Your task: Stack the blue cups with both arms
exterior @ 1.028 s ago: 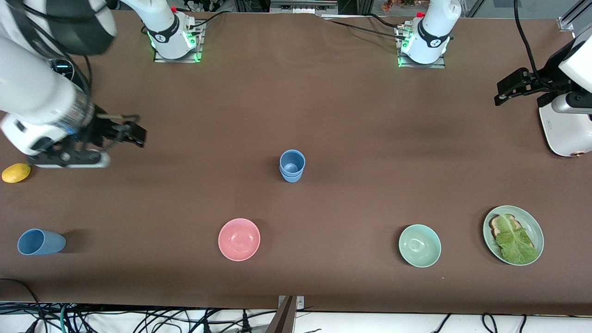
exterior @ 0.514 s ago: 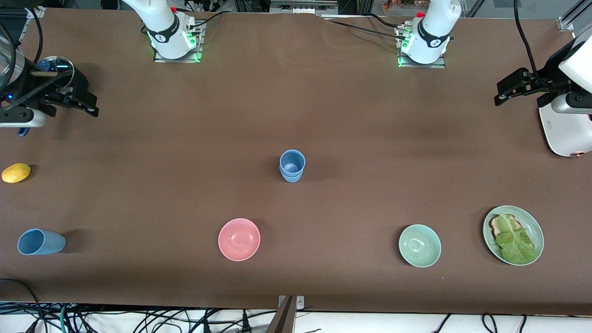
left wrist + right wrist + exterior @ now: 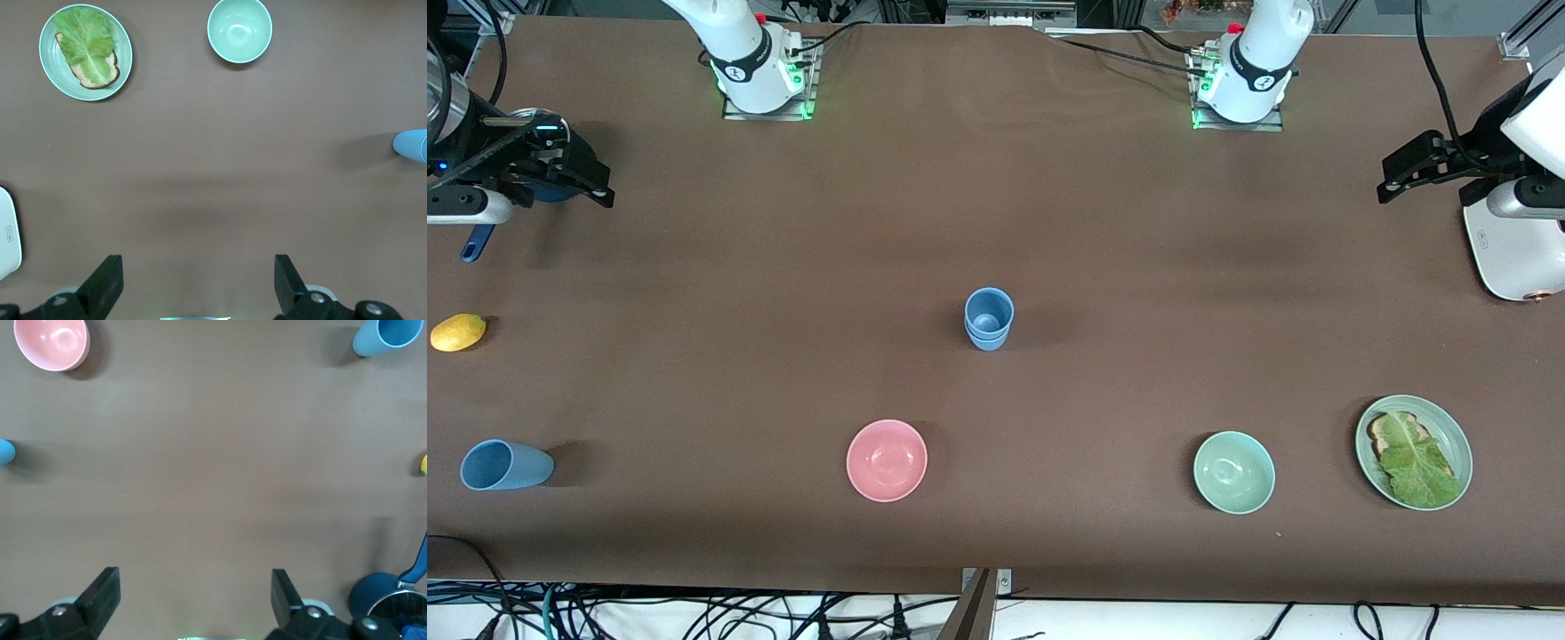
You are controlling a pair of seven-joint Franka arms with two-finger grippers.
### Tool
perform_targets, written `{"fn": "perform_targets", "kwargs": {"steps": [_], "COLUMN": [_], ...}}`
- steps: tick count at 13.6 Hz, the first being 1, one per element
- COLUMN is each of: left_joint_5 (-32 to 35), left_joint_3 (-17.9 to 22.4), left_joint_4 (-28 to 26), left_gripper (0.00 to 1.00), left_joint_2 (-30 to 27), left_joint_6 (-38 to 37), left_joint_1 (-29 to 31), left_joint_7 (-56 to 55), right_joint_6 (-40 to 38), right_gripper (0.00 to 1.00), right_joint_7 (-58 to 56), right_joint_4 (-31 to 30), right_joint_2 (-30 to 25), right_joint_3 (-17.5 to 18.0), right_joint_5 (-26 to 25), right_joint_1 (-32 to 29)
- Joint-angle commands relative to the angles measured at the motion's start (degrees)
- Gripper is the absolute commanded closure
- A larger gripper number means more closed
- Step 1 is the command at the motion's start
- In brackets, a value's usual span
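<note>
Two blue cups [image 3: 988, 321], matte and tapered, stand nested one inside the other mid-surface, mouths up, their long axis vertical, farther from the front camera than the pink bowl [image 3: 887, 460]. My right gripper [image 3: 560, 182] hangs open and empty over the saucepan [image 3: 390, 603] at the right arm's end. My left gripper [image 3: 197, 288] waits open above bare surface [image 3: 1138, 267] at the left arm's end.
</note>
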Motion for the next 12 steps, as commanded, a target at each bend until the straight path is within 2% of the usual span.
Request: {"fn": "perform_targets", "kwargs": {"steps": [1, 12], "left_joint_5": [-0.1, -0.1], "left_joint_3": [0.2, 0.2], "left_joint_4": [0.8, 0.8], "left_gripper": [0.0, 0.0], "left_joint_2": [0.2, 0.2], "left_joint_6": [-0.8, -0.7], "left_joint_1": [-0.3, -0.3], "left_joint_7": [0.2, 0.3], "right_joint_6": [-1.0, -1.9], "right_gripper": [0.0, 0.0], "right_joint_7": [-1.5, -1.3], "right_joint_4": [1.2, 2.4], "right_joint_2": [-0.2, -0.3], "right_joint_3": [0.9, 1.1], "right_joint_5": [1.1, 1.2], "right_joint_1": [-0.7, -0.6]}}
